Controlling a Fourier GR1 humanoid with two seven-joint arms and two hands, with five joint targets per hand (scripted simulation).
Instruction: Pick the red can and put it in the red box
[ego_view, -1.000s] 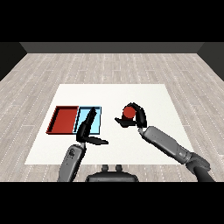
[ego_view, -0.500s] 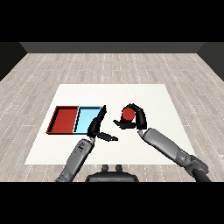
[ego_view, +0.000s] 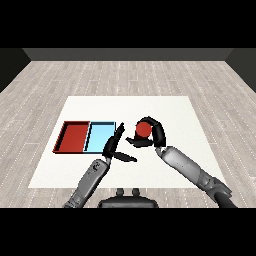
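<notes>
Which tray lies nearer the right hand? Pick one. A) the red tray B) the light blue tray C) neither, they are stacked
B: the light blue tray lies between the red tray and the right hand, whose fingers curl round the red can.

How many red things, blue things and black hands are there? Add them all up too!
Red things: 2, the red can and the red tray
Light blue things: 1, the light blue tray
Black hands: 2, the left hand and the right hand, which is curled round the can
Total: 5
</notes>
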